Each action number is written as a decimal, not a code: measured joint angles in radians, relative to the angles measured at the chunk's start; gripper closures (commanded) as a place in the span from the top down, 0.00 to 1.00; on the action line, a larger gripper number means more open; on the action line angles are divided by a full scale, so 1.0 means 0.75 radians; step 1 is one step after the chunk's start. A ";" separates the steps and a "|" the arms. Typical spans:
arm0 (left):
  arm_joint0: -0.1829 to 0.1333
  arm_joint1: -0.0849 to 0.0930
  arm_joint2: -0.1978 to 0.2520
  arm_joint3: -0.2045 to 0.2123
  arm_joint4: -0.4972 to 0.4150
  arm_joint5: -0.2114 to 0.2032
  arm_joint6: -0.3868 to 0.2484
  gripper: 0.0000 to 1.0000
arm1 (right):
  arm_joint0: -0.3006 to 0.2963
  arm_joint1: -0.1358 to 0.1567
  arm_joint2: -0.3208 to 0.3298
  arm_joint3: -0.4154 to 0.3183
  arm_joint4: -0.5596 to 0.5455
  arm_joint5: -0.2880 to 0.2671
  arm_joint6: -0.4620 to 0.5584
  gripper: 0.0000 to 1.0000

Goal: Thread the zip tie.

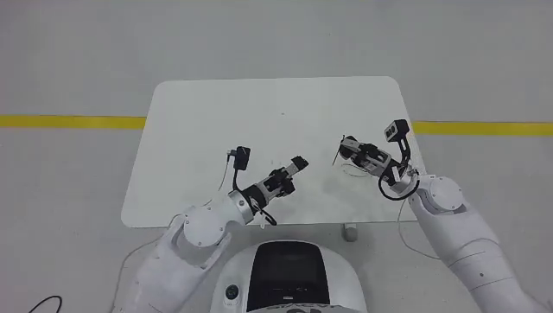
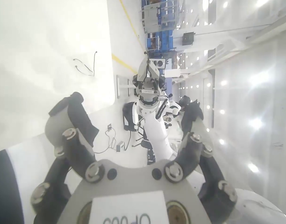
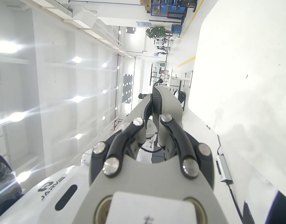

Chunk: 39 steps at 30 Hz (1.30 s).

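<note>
My right gripper (image 1: 345,147) hovers over the table's right side, shut on a thin black zip tie (image 1: 339,152) that sticks out past its fingertips. In the right wrist view the fingers (image 3: 157,99) are pressed together, and a short black end of the zip tie (image 3: 159,80) pokes beyond them. My left gripper (image 1: 299,162) is near the table's front middle, open and empty, pointing toward the right one. In the left wrist view its two fingers (image 2: 75,103) are spread wide, and the right gripper (image 2: 145,71) with the zip tie (image 2: 147,58) faces it a short way off.
A few thin black zip ties (image 2: 87,67) lie loose on the white table (image 1: 259,114) below the right gripper. The table's front edge runs close under both arms. A cable and power adapter (image 3: 223,166) lie on the floor.
</note>
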 measured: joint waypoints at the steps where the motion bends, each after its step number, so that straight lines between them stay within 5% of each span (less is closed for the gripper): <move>1: 0.000 0.000 0.000 0.000 0.000 0.000 0.000 1.00 | 0.000 0.000 0.000 0.000 0.000 0.000 0.000 0.00; 9: -0.005 0.002 0.017 0.024 -0.003 -0.039 -0.038 1.00 | -0.005 -0.005 -0.005 -0.030 -0.030 0.003 -0.044 0.00; 13: -0.052 -0.005 0.077 0.057 -0.005 -0.074 -0.107 1.00 | -0.014 -0.013 -0.022 -0.046 -0.046 0.000 -0.070 0.00; 19: -0.154 -0.029 0.192 0.112 0.015 -0.085 -0.093 1.00 | -0.010 -0.026 -0.047 -0.021 -0.062 0.014 -0.113 0.00; 39: -0.197 -0.038 0.206 0.160 -0.019 -0.140 -0.024 1.00 | -0.033 -0.035 -0.054 -0.034 -0.113 0.009 -0.178 0.00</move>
